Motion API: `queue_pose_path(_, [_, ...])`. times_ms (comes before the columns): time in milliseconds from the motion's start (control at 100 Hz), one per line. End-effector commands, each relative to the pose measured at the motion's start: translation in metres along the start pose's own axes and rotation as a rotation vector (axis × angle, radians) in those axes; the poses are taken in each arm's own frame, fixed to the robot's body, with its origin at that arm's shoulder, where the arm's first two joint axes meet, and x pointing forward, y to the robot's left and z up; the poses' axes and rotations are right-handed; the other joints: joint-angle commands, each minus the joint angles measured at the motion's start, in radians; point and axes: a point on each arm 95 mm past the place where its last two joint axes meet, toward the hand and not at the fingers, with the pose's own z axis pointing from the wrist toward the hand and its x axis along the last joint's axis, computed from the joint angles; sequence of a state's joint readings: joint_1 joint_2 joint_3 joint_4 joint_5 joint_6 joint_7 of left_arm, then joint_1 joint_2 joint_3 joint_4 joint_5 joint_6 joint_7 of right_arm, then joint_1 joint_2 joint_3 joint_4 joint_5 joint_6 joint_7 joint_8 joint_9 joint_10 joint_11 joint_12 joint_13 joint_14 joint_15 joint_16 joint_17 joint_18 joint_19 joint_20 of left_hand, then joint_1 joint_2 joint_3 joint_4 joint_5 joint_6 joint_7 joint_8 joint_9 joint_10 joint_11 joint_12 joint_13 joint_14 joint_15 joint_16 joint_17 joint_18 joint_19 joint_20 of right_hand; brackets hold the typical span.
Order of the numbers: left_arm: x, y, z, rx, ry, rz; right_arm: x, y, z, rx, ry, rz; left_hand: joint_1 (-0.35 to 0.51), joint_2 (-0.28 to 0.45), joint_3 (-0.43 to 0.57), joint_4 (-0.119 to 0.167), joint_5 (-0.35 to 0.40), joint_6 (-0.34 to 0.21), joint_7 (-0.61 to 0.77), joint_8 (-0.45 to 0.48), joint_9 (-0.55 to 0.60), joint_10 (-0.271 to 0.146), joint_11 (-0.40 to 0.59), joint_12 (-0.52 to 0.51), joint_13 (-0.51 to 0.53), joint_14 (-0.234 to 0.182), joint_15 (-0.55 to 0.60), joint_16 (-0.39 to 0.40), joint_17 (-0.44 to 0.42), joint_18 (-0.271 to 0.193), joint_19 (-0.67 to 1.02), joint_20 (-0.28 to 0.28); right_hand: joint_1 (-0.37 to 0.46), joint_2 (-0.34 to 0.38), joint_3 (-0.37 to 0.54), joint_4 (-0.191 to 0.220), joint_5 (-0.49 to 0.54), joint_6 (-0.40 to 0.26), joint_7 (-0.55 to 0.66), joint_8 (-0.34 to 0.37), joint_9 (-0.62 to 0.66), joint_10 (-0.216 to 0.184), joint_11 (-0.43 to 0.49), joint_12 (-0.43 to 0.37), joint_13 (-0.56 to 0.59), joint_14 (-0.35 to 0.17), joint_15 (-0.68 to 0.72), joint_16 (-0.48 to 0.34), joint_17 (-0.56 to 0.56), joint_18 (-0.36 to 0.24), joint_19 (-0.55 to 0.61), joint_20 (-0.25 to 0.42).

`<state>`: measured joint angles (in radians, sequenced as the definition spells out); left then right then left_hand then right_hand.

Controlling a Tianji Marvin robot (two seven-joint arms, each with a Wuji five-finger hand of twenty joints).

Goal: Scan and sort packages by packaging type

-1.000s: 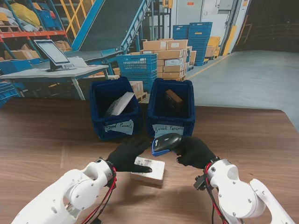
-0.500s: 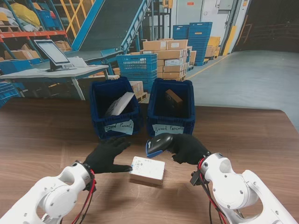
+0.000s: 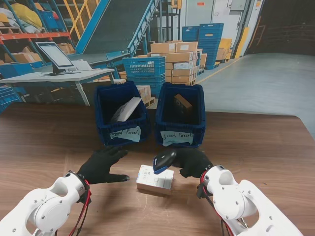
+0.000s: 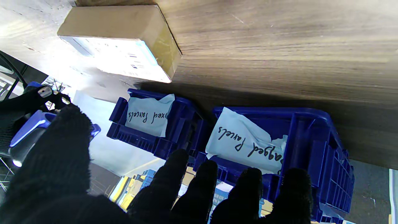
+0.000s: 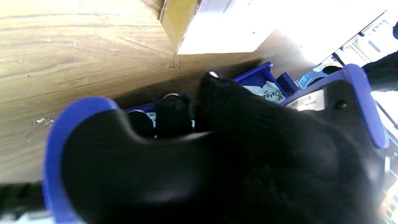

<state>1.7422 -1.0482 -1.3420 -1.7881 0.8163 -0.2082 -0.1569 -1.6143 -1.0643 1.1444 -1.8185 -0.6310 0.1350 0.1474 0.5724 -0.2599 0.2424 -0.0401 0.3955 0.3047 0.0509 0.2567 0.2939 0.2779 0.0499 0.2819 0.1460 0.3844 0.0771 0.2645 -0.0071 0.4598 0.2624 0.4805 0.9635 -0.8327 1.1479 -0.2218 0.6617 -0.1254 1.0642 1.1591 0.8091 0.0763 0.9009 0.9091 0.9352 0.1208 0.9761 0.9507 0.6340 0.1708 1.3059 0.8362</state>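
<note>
Our right fingers: we wrap them (image 5: 236, 105) round the scanner's handle, clenched on it.
Scanner (image 3: 164, 161): black with blue trim, gripped in our right hand (image 3: 194, 162); its head sits over the box's far edge. We cannot tell whether it touches the label.
Our left fingers: released and spread (image 4: 174, 183), grasping nothing.
Our left hand (image 3: 100, 164): palm down, just left of the box and apart from it.
Box (image 3: 155, 179): a small cardboard parcel with a white label on top, lying flat on the wooden table (image 3: 266, 152), between our two hands and nearer to us than both bins.
Bagged Parcels bin (image 3: 121, 114): blue, beyond the box and to its left, with a pale bagged parcel leaning inside and a handwritten paper tag on its front.
Boxed Parcels bin (image 3: 180, 115): blue, beyond the box and to its right, touching or nearly touching the other bin, with a brown carton inside.
</note>
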Motion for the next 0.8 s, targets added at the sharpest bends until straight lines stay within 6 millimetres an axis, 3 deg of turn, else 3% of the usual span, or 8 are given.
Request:
queue_pose_path(0, [0.003, 0.003, -0.002, -0.015, 0.008, -0.004, 0.002, -0.007, 0.003, 0.014, -0.004, 0.012, -0.001, 0.037, 0.045, 0.028, 0.019, -0.021, 0.007, 0.004, 0.012, -0.002, -0.012, 0.008, 0.022, -0.013, 0.010, 0.012, -0.004, 0.004, -0.021, -0.003, 0.089, 0.060, 0.087, 0.015, 0.060, -0.048, 0.024, 0.028, 0.006, -0.008, 0.000, 0.006, 0.011, 0.008, 0.009, 0.017, 0.015, -0.001, 0.029, 0.017])
queue_pose_path(790, [-0.003, 0.006, -0.004, -0.091, 0.003, -0.021, 0.004, -0.047, 0.026, 0.024, 0.020, -0.015, -0.015, 0.037, 0.064, 0.027, -0.001, -0.019, 0.000, 0.005, -0.024, 0.002, -0.018, 0.004, 0.000, -0.015, 0.002, 0.011, -0.012, -0.006, -0.030, -0.004, 0.088, 0.061, 0.087, 0.015, 0.059, -0.051, 0.026, 0.025, 0.005, -0.009, 0.003, 0.003, 0.010, 0.005, 0.010, 0.014, 0.017, -0.001, 0.029, 0.014])
